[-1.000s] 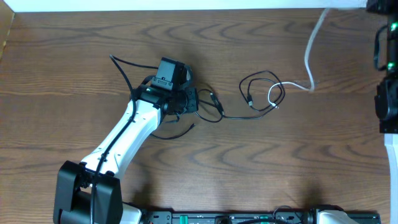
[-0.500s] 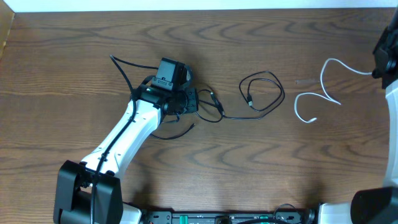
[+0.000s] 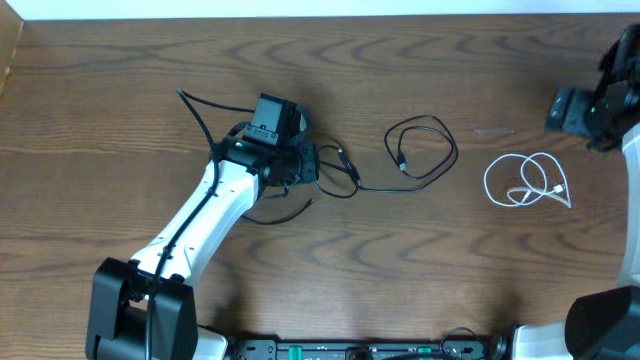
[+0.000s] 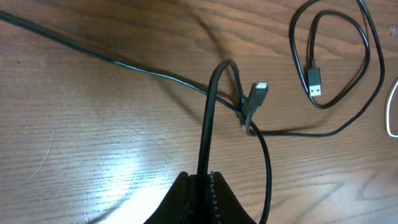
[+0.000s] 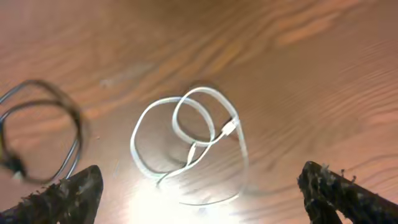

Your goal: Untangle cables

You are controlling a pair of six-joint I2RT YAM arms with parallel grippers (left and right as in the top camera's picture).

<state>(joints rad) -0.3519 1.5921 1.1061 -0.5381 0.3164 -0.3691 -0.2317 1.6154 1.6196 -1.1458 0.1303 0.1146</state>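
Note:
My left gripper (image 3: 303, 162) (image 4: 204, 178) is shut on a black cable (image 4: 208, 118) that rises from its jaws and runs to a knot with a small plug (image 4: 258, 92). From there the black cable goes on to a loop (image 3: 425, 150) (image 4: 339, 59) ending in a USB plug (image 4: 315, 83). The white cable (image 3: 527, 182) (image 5: 186, 140) lies coiled by itself on the table, right of the black loop and apart from it. Above the coil hangs my right gripper (image 3: 578, 110) (image 5: 202, 186), open, with nothing between its fingers (image 5: 74, 190).
A second thin black strand (image 3: 280, 213) trails out under the left arm (image 3: 205, 205). The left arm's base (image 3: 140, 310) stands at the front left. The table's far edge (image 3: 300, 15) runs along the top, and the right arm's body (image 3: 630, 150) stands at the right edge.
The white cable was drawn right, out of the black loop, then let go; it now lies in a coil. My right gripper has opened. The left gripper has kept still.

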